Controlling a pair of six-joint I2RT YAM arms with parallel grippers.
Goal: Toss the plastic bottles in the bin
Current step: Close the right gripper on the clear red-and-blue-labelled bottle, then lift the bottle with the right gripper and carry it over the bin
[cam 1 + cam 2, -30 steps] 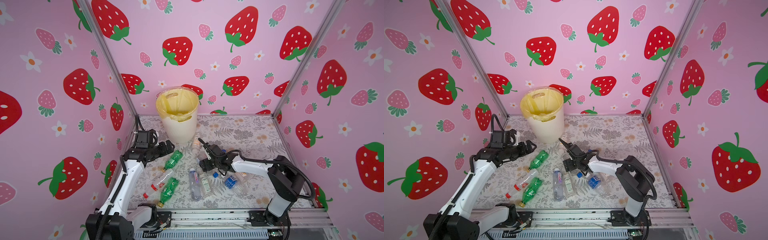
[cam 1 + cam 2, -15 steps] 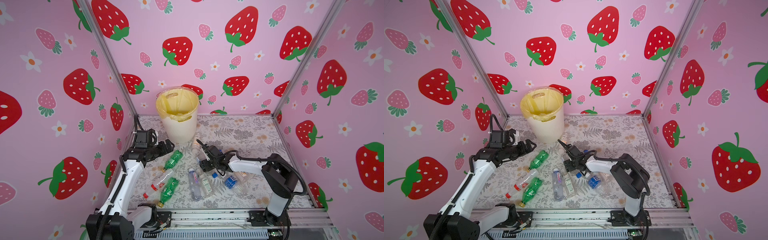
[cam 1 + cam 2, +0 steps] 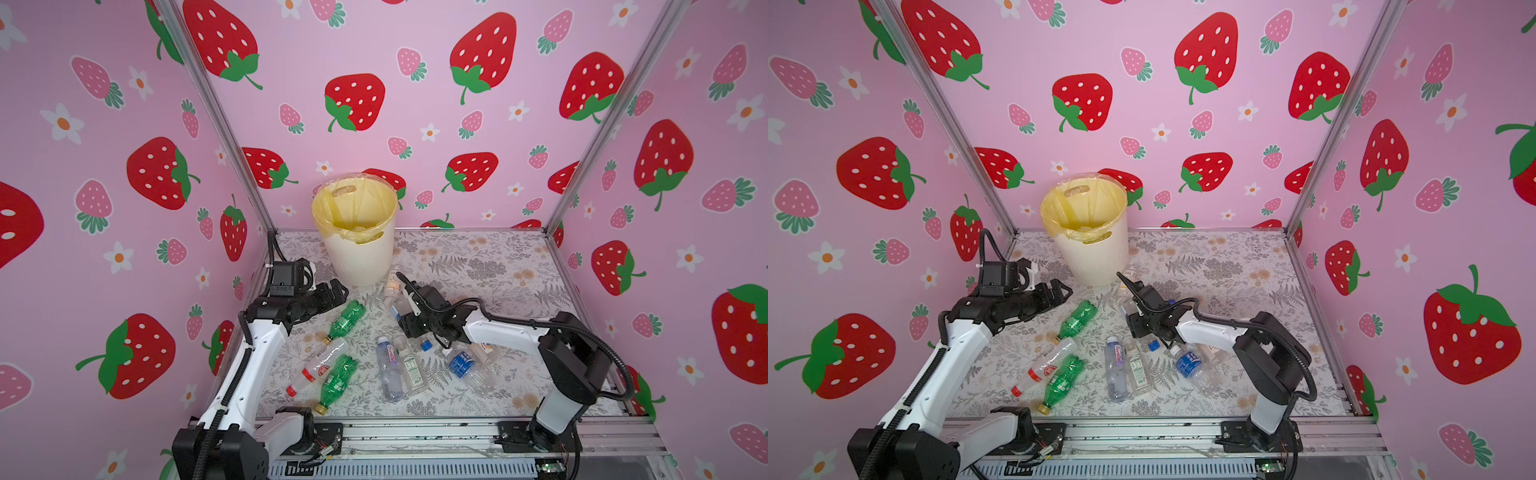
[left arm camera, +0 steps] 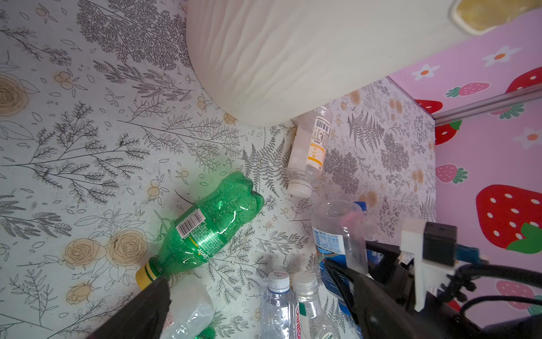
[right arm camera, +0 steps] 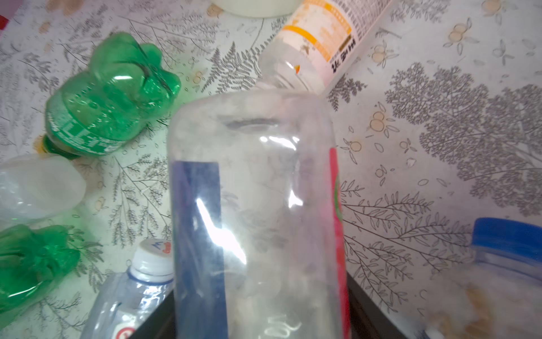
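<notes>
The cream ribbed bin (image 3: 358, 253) (image 3: 1090, 259) with its yellowish liner stands at the back of the floral table. Several plastic bottles lie in front of it. My right gripper (image 3: 401, 297) (image 5: 259, 308) is shut on a clear bottle with a blue label (image 5: 252, 190) (image 3: 398, 308), low over the table just in front of the bin. Open and holding nothing, my left gripper (image 3: 338, 291) (image 4: 243, 281) hovers near the bin's left side, above a green bottle (image 3: 347, 318) (image 4: 211, 223). A bottle with an orange label (image 4: 312, 149) (image 5: 316, 38) lies against the bin's base.
Near the front lie a second green bottle (image 3: 338, 380), a clear one with a red label (image 3: 320, 365), two clear ones side by side (image 3: 388, 370) and a blue-labelled one (image 3: 463, 365) under the right arm. Pink strawberry walls (image 3: 665, 208) enclose three sides.
My right gripper's jaws have closed in on the clear blue-labelled bottle while the arm shifted slightly left. The left arm has not moved.
</notes>
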